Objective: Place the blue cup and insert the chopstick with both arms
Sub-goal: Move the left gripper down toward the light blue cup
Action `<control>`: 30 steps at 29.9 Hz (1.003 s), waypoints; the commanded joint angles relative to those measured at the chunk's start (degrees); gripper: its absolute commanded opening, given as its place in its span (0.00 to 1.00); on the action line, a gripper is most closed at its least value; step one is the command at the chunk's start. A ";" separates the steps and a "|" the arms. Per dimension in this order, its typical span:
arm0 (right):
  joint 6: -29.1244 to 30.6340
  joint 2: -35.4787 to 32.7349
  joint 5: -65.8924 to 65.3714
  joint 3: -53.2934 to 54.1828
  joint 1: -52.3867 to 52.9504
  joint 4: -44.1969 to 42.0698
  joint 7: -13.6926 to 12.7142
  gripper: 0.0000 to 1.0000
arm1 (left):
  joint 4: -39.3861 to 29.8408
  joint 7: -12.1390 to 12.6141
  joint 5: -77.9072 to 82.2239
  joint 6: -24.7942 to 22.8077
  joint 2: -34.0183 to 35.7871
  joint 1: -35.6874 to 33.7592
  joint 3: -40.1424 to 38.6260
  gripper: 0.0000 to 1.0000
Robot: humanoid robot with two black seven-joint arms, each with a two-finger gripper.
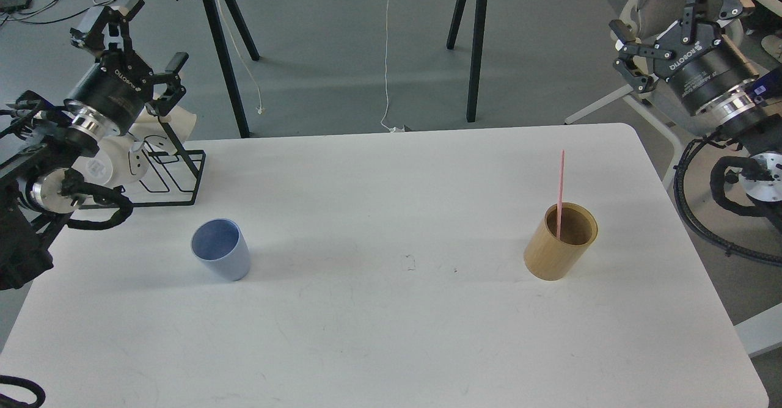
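The blue cup [221, 250] stands upright and empty on the left half of the white table [391, 335]. The pink chopstick [560, 188] stands nearly upright inside a tan wooden cylinder holder [559, 243] on the right half. My left gripper [149, 38] hangs open in the air above the table's far left corner, well behind and left of the cup, with nothing between its fingers. Open and empty as well, my right gripper [666, 14] is raised beyond the table's far right corner, above and right of the holder.
A black wire rack [174, 179] holding white dishes sits at the table's back left corner, under my left arm. Behind the table stands another table with black legs [473, 54] and hanging cables. A chair [647, 5] and looped black cables [702, 225] are off the right edge.
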 commanded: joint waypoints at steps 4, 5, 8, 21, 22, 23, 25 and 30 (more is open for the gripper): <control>0.00 -0.06 0.00 0.01 -0.04 -0.02 0.00 0.97 | -1.02 -0.01 0.10 0.00 2.47 0.19 -0.31 1.00; 0.00 -0.06 0.00 0.01 -0.04 -0.02 0.00 0.97 | -1.02 -0.01 0.28 0.00 2.91 0.02 -0.04 1.00; 0.00 -0.06 0.00 0.01 -0.04 -0.02 0.00 0.97 | -0.33 -0.01 0.02 0.00 3.00 -0.34 -1.09 1.00; 0.00 -2.51 0.09 0.97 -0.22 -0.11 0.00 0.97 | -2.87 -0.01 6.67 0.00 3.09 -6.74 -11.03 1.00; 0.00 -3.56 0.09 0.97 -0.48 -0.11 0.00 0.97 | -2.96 -0.01 10.61 0.00 3.96 -8.06 -11.11 1.00; 0.00 -4.09 0.09 0.97 -0.74 -0.20 0.00 0.97 | -3.48 -0.01 13.78 0.00 4.75 -9.12 -11.11 1.00; 0.00 -5.06 0.09 1.06 -1.53 -0.46 0.00 0.97 | -5.32 -0.01 22.39 0.00 6.60 -11.58 -11.03 1.00; 0.00 -7.17 1.14 1.15 -2.93 -1.43 0.00 0.97 | -15.15 -0.01 49.70 0.00 12.13 -15.36 -10.59 1.00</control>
